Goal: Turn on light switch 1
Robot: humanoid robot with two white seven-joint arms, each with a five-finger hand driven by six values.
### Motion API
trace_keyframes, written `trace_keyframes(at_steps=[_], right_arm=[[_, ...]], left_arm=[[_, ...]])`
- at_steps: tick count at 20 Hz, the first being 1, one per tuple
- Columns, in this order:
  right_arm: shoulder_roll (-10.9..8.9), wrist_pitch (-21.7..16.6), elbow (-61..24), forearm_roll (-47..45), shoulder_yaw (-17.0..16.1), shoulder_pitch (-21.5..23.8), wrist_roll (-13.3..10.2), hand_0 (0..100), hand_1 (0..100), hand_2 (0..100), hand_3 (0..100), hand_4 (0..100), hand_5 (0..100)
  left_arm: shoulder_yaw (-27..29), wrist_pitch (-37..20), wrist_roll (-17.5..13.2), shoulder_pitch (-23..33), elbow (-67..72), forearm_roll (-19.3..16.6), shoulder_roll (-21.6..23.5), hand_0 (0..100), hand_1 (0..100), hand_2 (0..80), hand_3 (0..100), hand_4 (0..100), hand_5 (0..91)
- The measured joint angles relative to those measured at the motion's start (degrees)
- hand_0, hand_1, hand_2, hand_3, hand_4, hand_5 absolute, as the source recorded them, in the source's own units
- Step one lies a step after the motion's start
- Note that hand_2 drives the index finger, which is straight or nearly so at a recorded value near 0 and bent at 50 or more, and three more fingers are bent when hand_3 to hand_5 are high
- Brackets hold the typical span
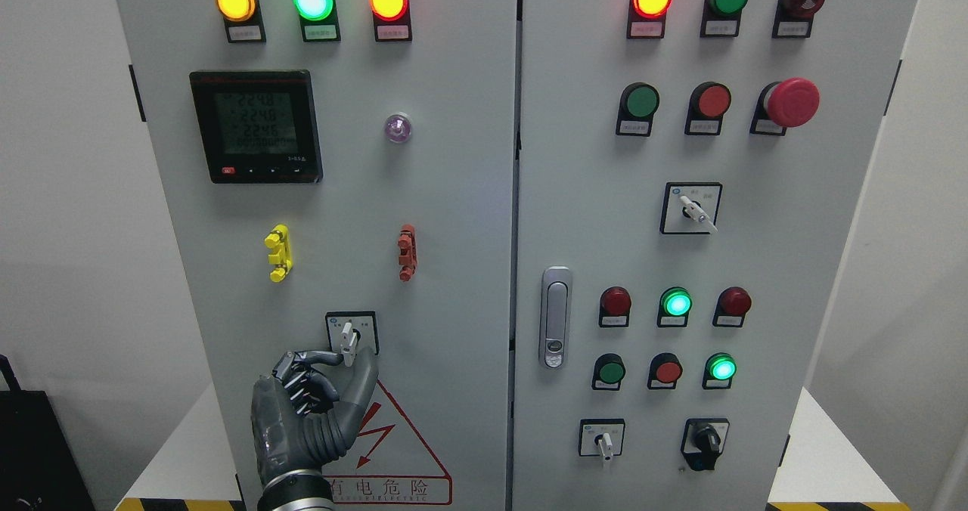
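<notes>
Grey left hand (314,401) (curled), pinching switch lever (347,340)

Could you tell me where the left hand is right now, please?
In the head view, the left hand is at the lower left door, fingertips pinching the white rotary switch above the red warning triangle.

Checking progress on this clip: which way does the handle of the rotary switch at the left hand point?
Straight up. The rotary switch has its white handle vertical, pinched by the left hand. Whether that means on or off: cannot tell.
</notes>
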Motion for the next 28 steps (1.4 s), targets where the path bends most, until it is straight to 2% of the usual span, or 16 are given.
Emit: trace_keyframes(at_steps=[28], right_arm=[[0.0, 0.0, 0.0, 0.0, 0.0, 0.0, 0.0, 0, 0, 0, 0, 0, 0]], left_arm=[[0.1, 2.5, -0.4, -1.7, 0.2, 1.4, -0.2, 12, 67, 58.6, 96, 94, 82.7]])
